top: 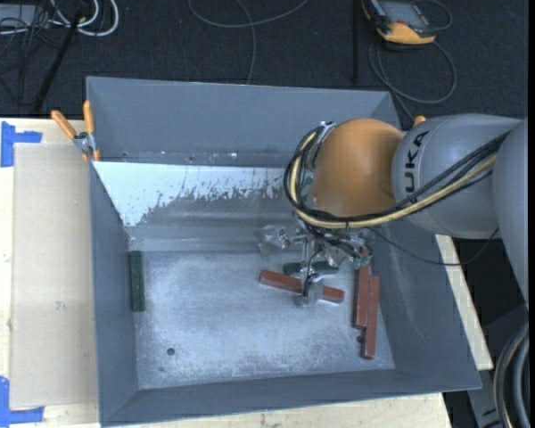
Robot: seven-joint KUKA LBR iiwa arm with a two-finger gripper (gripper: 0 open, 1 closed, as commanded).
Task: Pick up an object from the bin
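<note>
Hanging low over the floor of the grey bin (241, 127), the gripper (308, 291) sits at the middle of a short, flat red-brown bar (276, 281) that lies right of the floor's centre, slightly tilted, with its two ends showing on either side of the tool. Whether the gripper is released or clenched cannot be told from this view, as the orange wrist cover (357, 168) and its cables crowd the space above, so no grasp on the bar can be claimed. Two more red-brown bars lie just beside it, along the right wall; a dark green bar (136, 281) lies well apart by the left wall, and a small dark speck (171, 352) rests on the near floor. The step in hand is judged to be seating the grasp on the short bar. To do it well, the closing should fall across the bar's narrow width and at its midpoint, so that neither end droops and turns in the grip. The tool should reach the floor before closing, since so thin a piece is likely to slip from a high pinch. The lift should then go straight up, keeping clear of the two bars by the right wall, whose upper ends lie near.
</note>
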